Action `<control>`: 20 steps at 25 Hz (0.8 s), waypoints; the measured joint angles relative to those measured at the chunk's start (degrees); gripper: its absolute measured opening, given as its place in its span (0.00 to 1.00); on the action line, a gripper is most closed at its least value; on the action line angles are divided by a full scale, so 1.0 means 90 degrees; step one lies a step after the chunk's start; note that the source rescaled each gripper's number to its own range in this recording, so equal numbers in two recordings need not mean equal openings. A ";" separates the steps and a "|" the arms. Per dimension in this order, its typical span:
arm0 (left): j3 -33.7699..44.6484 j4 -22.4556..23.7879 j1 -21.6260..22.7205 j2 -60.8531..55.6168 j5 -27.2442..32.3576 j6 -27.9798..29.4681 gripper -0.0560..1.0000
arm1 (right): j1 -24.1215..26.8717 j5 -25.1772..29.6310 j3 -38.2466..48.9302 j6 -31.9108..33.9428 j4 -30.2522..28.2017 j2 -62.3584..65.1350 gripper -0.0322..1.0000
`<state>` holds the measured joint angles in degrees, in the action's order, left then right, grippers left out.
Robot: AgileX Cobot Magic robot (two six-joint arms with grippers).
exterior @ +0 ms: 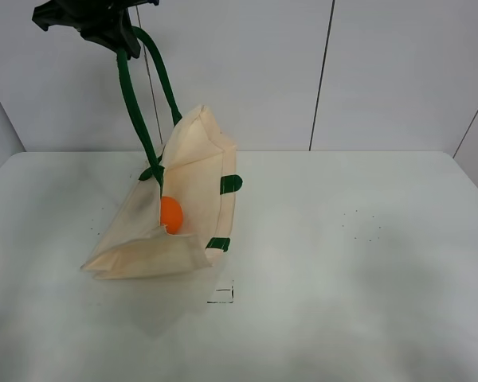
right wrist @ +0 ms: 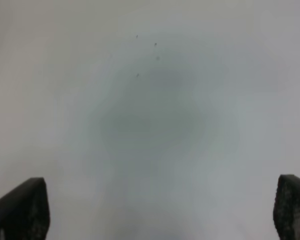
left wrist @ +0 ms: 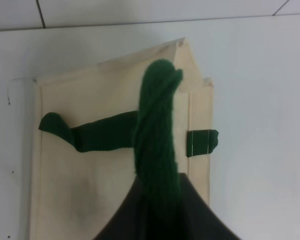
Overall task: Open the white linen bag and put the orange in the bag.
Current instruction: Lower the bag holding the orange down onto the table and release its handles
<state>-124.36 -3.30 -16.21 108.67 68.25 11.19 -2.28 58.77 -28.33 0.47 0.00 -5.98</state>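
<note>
Orange sits just inside the mouth of the white linen bag, toward the tabletop's left edge, because my left gripper is pinching one green handle up high to keep it gaping, while my right gripper hangs spread and empty.

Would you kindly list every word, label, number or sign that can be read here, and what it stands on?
None: no view shows readable text.
The cloth bag and its green straps are plain, with no print showing.
The orange shows no sticker.
The table bears only a small dashed corner mark and dark specks, not letters.
</note>
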 joint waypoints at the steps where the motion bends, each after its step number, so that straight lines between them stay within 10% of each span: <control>1: 0.0000 0.0000 0.0000 0.0000 0.0000 0.0000 0.05 | 0.0054 0.0000 0.0000 0.0000 0.0000 0.0112 0.99; 20: 0.1363 -0.0226 0.0000 0.0421 -0.1008 -0.0011 0.05 | 0.0122 0.0006 0.0000 -0.0053 0.0000 0.0688 0.99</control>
<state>-112.09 -5.33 -16.21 112.46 59.18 11.10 -1.19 58.82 -28.33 0.00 0.00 0.21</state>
